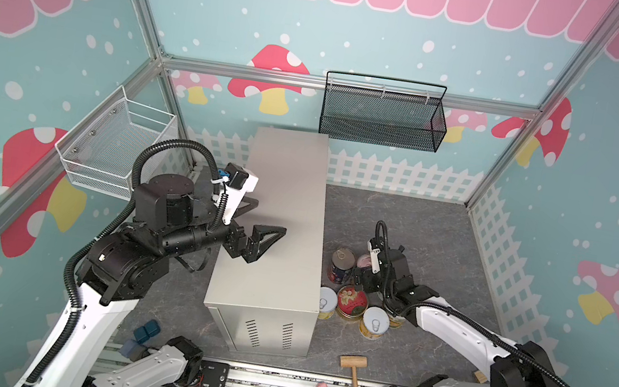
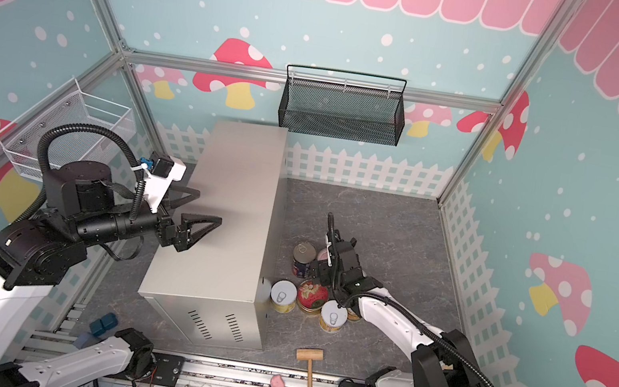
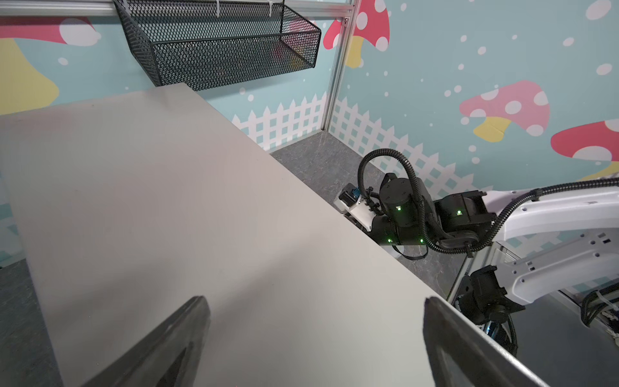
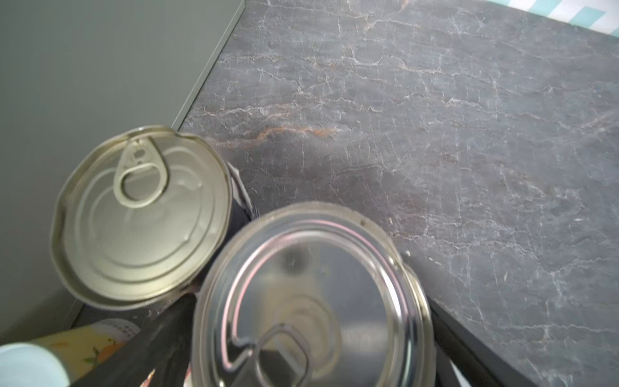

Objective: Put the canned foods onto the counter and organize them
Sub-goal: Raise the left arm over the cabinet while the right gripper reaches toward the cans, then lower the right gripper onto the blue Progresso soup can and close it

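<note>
- Beige-grey metal, the counter runs from the back edge of the worktop toward its front edge. Its flat top is bare, with no can on it in both top views.
- Every one of the canned foods that I can see stands on the worktop. They are bunched just beside the counter's right long side, nearer the front edge than the back.
- My right pincer is down over the tall silver-topped can, fingers spread to either side of it. I cannot tell whether they touch it, and the can looks to be standing on the worktop.
- The tall navy can stands just beside that one, near the counter wall. The red-lidded tin and the three short yellow cans that I can make out sit nearer the front edge.
- My left pincer hovers spread and empty over the counter top, near its left edge.
- I judge the task barely begun: no can is in hand yet, and every can is left to lift and line up.
</note>
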You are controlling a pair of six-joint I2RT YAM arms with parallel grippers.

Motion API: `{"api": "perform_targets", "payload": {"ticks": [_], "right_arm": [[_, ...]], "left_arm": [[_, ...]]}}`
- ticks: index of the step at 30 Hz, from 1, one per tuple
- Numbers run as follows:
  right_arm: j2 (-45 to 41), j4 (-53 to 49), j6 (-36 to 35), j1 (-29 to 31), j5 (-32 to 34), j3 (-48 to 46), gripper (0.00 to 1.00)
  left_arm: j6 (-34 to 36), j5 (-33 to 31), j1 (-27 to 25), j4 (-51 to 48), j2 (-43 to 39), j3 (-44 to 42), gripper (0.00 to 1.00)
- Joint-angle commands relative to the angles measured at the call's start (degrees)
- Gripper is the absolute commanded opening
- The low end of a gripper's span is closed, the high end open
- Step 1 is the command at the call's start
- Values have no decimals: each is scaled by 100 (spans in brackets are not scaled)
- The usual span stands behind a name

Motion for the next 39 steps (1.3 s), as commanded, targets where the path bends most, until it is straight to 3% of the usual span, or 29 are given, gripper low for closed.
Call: {"api": "perform_targets", "payload": {"ticks": [1,7,12,29,39], "right_arm": [[116,222,-106,-72,-5,166,99],[205,392,-136,-168,-214,131,94],[211,507,-199,-179,-314,79,91],[132,685,-452,-176,-382,-124,86],[-286,475,-639,-176,-367,-12,71]], "left_arm": [[149,-30,-23,34,-11,-68,100],[34,443,-24,-55,162,176,100],[24,623,-489,-395,530,561,100],[421,-1224,-2626,-1433,1580,1618,100],[364,-1625,-2905,-1447,1538,1614,100]]}}
